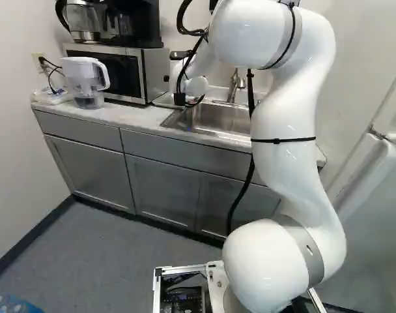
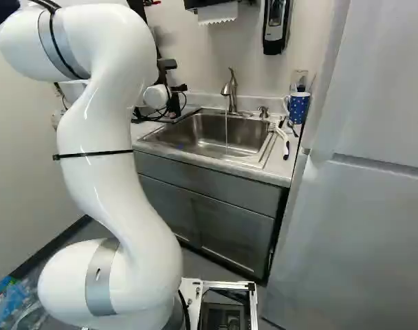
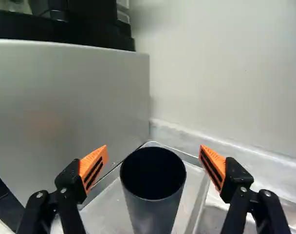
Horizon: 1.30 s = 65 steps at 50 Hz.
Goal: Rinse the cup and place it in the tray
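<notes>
The gripper (image 2: 174,103) is at the sink's left end in the right base view, its fingertips not distinct there. In the wrist view the gripper (image 3: 154,163) stands wide open, one orange pad on each side of the dark cup's rim, with gaps on both sides. The dark grey cup (image 3: 155,212) is upright, mouth up, standing in the shallow metal tray (image 3: 109,210). Its lower part is out of sight. A thin stream of water runs from the faucet (image 2: 229,91) into the sink (image 2: 202,141).
Close beside the tray is the microwave (image 1: 144,73), with a coffee maker (image 1: 123,25) on top. A water pitcher (image 1: 87,81) stands on the counter (image 1: 129,117). Right of the sink are a blue mug (image 2: 299,107) and a white-handled brush (image 2: 283,134). The fridge (image 2: 360,206) stands at the right.
</notes>
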Tool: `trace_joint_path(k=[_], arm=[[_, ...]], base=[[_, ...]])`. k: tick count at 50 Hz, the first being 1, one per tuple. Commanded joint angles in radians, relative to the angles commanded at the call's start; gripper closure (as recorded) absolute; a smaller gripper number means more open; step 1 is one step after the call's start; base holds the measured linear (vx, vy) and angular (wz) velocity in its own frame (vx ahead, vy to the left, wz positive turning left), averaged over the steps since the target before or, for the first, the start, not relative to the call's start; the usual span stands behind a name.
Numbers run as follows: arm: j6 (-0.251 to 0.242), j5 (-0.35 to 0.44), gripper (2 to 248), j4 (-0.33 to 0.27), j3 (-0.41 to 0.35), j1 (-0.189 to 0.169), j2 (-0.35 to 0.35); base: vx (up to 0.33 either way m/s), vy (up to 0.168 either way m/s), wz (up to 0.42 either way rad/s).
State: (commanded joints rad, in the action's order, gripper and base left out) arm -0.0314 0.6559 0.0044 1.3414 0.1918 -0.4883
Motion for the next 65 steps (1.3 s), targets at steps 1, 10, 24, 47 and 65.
trace_joint_path(k=[1,10,24,47,65], arm=[[0.000,0.000,3,0.000,0.001,0.000,0.001],[0.000,-0.003,3,0.000,0.009,0.000,0.010],[0.000,-0.032,3,0.000,0.023,0.000,0.023],[0.000,-0.084,3,0.000,0.042,-0.009,0.046],[0.000,-0.119,3,0.000,0.045,-0.047,0.075]], base=[[0.000,0.000,0.000],[0.000,0.000,0.000],[0.000,0.000,0.000],[0.000,0.000,0.000],[0.000,0.000,0.000]])
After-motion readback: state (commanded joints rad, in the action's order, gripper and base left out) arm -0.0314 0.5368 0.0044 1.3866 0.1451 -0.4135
